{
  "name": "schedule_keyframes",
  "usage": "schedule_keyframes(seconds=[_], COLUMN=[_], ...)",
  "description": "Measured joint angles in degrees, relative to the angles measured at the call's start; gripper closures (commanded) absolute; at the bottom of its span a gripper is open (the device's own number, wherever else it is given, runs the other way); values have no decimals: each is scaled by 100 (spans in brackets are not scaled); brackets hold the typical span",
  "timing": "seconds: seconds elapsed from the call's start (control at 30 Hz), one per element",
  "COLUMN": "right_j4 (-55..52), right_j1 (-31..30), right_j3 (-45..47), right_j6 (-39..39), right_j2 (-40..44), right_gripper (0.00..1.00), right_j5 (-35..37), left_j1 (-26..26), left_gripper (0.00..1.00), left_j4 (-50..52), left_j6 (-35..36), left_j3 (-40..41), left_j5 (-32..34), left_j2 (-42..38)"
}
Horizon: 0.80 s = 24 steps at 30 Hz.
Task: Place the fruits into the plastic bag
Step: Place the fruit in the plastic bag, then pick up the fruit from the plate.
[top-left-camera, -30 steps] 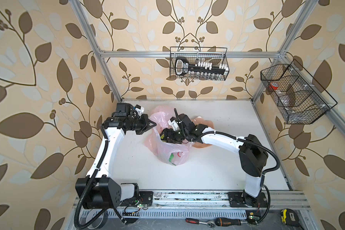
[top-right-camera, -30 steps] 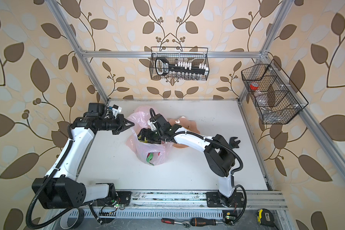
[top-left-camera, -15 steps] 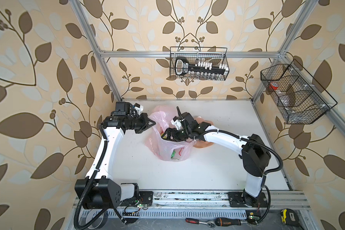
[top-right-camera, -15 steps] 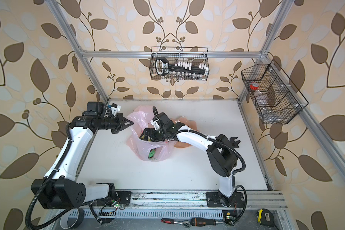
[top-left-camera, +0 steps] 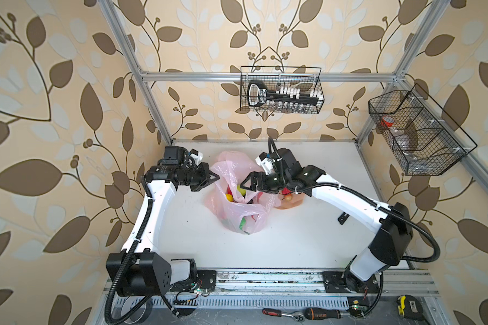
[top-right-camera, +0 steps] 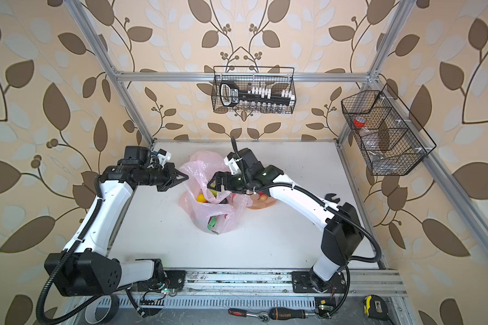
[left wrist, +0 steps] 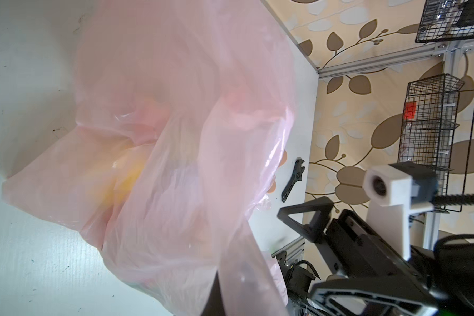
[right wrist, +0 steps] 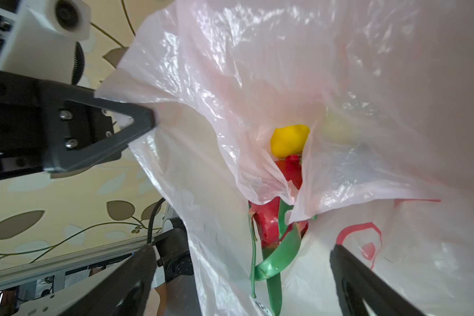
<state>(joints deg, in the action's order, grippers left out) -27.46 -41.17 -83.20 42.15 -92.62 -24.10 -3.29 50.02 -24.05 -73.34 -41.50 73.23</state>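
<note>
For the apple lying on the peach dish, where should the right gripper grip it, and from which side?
Probably across the round middle of the apple, coming straight down: the dish is shallow and open on top, while the plastic bag crowds one side. The right gripper hangs open nearby.

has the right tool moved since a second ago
Yes. In both top views the right tool has risen out of the pink bag toward the back wall's wire basket.
</note>
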Motion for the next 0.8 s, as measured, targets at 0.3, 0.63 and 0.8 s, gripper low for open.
schedule_keyframes(seconds=[0.3, 0.63, 0.8], right_j4=[-645, -1283, -1421], right_j1=[1694, 1976, 1707], right_j3=[802, 820, 817], right_j6=[-494, -1497, -1696], right_j2=[1064, -319, -824], right_gripper=[5, 28, 32], right_j5=[387, 1307, 1679], left_j1=[0, 0, 0], left_gripper=[100, 100, 100], left_j4=[-2, -2, -2], left_j6=[52, 133, 140], left_j3=[0, 0, 0], left_j5=[-26, -50, -52], left_j2=[0, -2, -11])
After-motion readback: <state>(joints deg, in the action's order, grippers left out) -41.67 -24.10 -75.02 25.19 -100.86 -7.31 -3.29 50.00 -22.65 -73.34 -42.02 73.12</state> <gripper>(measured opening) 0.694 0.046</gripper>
